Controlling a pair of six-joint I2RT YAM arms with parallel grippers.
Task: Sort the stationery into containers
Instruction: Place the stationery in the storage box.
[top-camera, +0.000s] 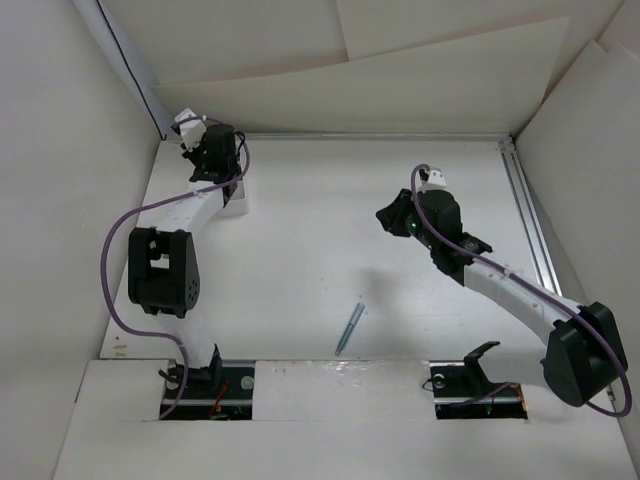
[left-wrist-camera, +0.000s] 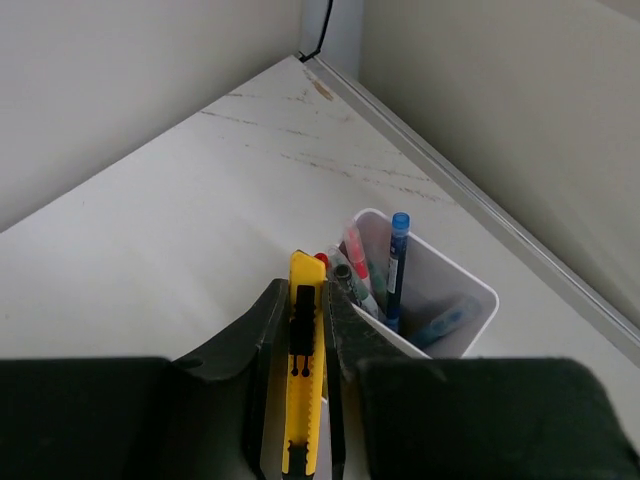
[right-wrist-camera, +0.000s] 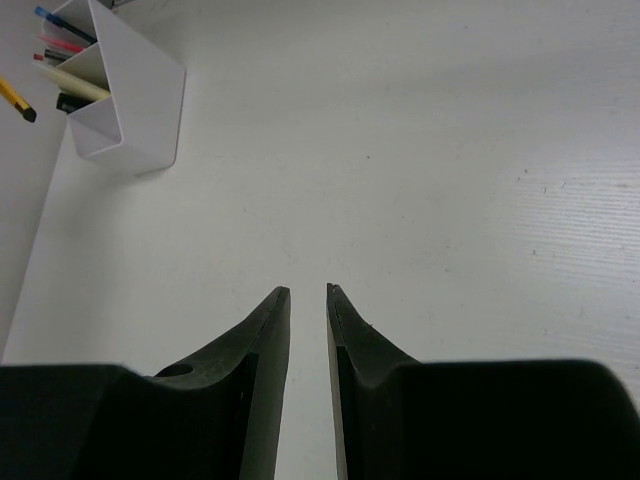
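My left gripper (left-wrist-camera: 301, 286) is shut on a yellow snap-off cutter (left-wrist-camera: 303, 350) with a black slider, held just over the near end of the white container (left-wrist-camera: 470, 290). In the container stand a blue pen (left-wrist-camera: 400, 250), a red-capped pen (left-wrist-camera: 354, 244) and a teal one lying low. In the top view the left gripper (top-camera: 213, 158) hovers at the back left over the container (top-camera: 234, 204). A thin grey-blue pen (top-camera: 350, 328) lies alone on the table near the front. My right gripper (right-wrist-camera: 308, 291) hangs over bare table, open a little with nothing between its fingers.
White walls close in the table on three sides. An aluminium rail (top-camera: 530, 215) runs along the right edge, another (left-wrist-camera: 470, 190) along the back behind the container. From the right wrist the container (right-wrist-camera: 140, 95) shows far to the left.
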